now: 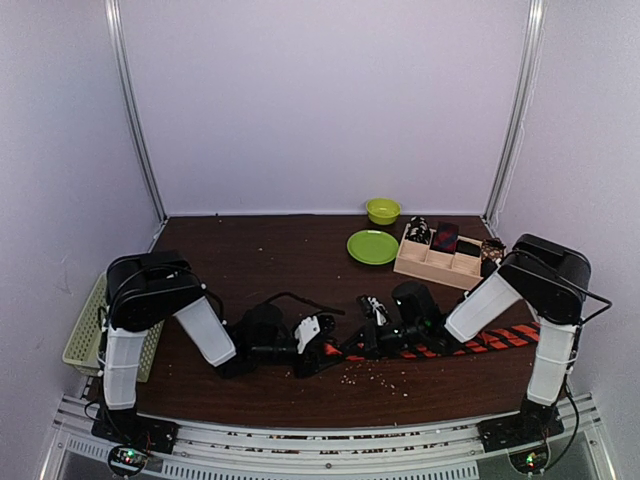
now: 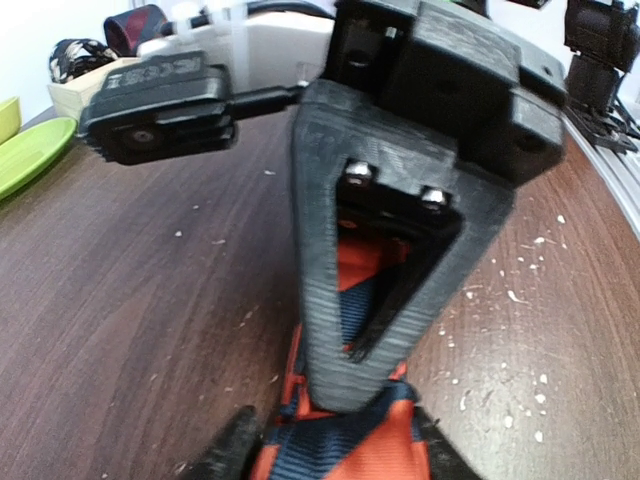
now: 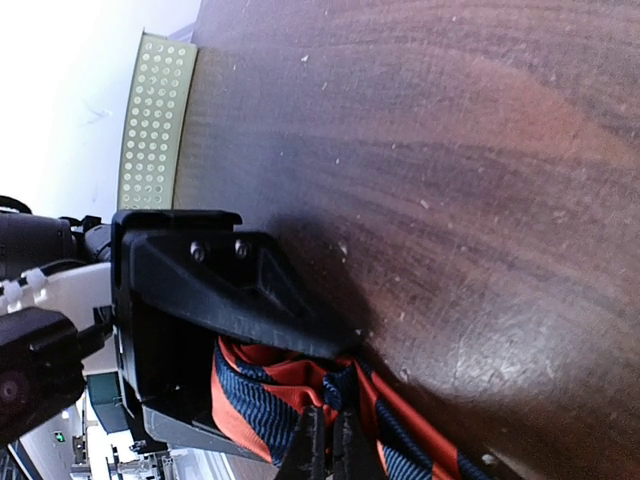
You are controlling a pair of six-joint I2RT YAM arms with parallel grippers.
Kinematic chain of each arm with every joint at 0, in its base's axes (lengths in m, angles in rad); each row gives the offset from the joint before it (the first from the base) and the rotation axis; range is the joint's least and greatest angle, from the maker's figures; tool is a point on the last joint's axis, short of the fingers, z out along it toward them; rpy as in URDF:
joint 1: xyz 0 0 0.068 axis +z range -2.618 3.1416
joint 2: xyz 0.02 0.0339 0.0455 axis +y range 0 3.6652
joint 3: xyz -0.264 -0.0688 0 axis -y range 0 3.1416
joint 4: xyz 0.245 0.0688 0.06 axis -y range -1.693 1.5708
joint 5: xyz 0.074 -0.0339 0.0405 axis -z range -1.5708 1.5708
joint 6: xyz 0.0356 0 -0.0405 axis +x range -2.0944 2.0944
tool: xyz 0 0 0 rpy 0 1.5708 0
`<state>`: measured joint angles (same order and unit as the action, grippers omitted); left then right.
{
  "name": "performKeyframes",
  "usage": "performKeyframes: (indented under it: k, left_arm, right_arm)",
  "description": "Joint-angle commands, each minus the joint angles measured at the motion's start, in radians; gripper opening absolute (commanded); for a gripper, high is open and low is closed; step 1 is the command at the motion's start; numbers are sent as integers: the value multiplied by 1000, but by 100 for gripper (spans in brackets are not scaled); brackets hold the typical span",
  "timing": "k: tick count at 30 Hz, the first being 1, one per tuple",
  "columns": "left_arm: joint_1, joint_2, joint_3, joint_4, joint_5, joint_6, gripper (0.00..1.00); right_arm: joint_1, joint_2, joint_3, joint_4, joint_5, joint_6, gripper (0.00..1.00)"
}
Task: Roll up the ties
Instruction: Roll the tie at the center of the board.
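Note:
The orange-red tie (image 1: pixel 500 338) with dark stripes lies along the table's right front, its left end wound into a small roll (image 2: pixel 380 450). My left gripper (image 2: pixel 335 460) has that roll between its two fingers, touching both. My right gripper (image 3: pixel 330 415) is shut, pinching a fold of the tie (image 3: pixel 260 400) at the roll. In the left wrist view one of the right gripper's fingers (image 2: pixel 330 250) presses down on the fabric. The two grippers meet tip to tip at the front middle, left gripper (image 1: pixel 325 355) and right gripper (image 1: pixel 365 342).
A wooden tray (image 1: pixel 440 262) with several rolled ties sits at the back right, beside a green plate (image 1: pixel 372 247) and a green bowl (image 1: pixel 382 210). The pale green mesh basket (image 1: pixel 85 335) is at the left edge. Pale crumbs (image 1: pixel 375 372) dot the dark table near the grippers.

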<state>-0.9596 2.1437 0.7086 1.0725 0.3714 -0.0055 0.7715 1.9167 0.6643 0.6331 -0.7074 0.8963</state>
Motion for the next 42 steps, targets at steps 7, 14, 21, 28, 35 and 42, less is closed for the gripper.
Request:
performKeyframes:
  k: [7,14,21,28,35,42]
  left_arm:
    - [-10,-130,70,-513,-101,117,30]
    - [-13,-158,207,-893,-172,202,31]
    - [-17,-157,229,-962,-194,213,32]
    - [-19,-154,221,-963,-185,225,32]
    - [-21,-155,221,-965,-172,237,32]
    - [-21,-160,221,-965,-164,243,31]
  right_arm:
    - [-14,-72,-50,-176,98,-9,14]
    - [-14,-187,-14,-205,43,11,43]
    - [10,-119,28,-94,-15,107,43]
    - [8,-81,24,6,15,157,41]
    - [4,-76,42,-1,13,149,45]
    - [-29,-82,38,-55,27,118,49]
